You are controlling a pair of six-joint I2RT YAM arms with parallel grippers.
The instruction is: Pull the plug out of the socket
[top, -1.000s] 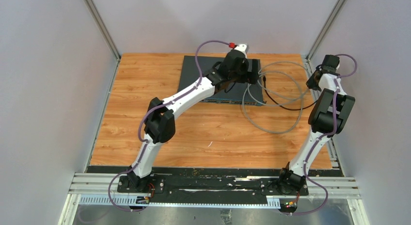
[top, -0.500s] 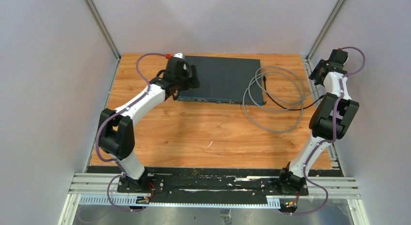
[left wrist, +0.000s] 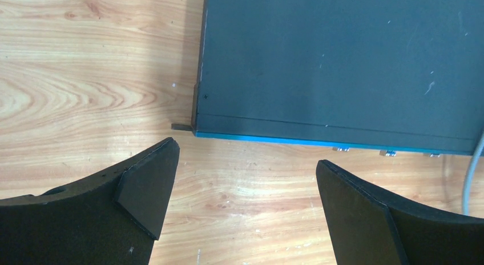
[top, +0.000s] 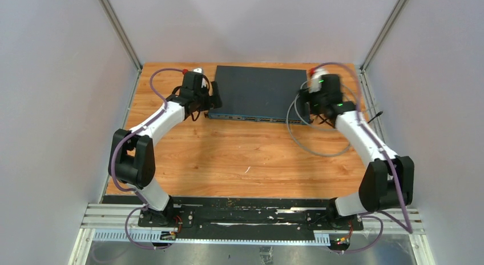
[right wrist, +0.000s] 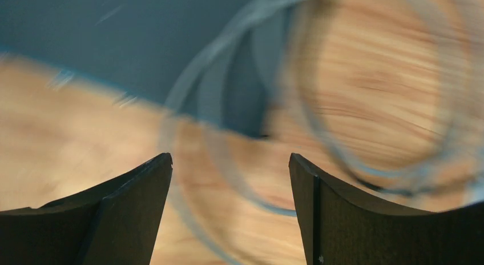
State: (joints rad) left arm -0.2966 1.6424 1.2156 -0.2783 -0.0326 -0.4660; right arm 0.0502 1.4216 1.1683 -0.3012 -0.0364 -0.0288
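A dark network switch (top: 259, 91) lies at the back of the wooden table, its sockets in a row along the front face (top: 257, 119). A grey cable (top: 319, 152) coils off its right end and reaches that face near the right corner; the plug is too small to make out. My left gripper (top: 202, 101) hangs open by the switch's front left corner (left wrist: 197, 125), nothing between its fingers (left wrist: 145, 185). My right gripper (top: 321, 105) is open above the cable loops (right wrist: 228, 105) at the switch's right end (right wrist: 114, 42); that view is blurred by motion.
A thin black cable (top: 374, 113) trails to the right wall and crosses the grey loops (right wrist: 388, 188). Grey walls and metal posts close in the table on the left, back and right. Bare wood (top: 245, 162) lies in front of the switch.
The left arm swung from over the switch's right part to its left end. The right arm swept in from the right wall to the switch's right end, and its gripper opened.
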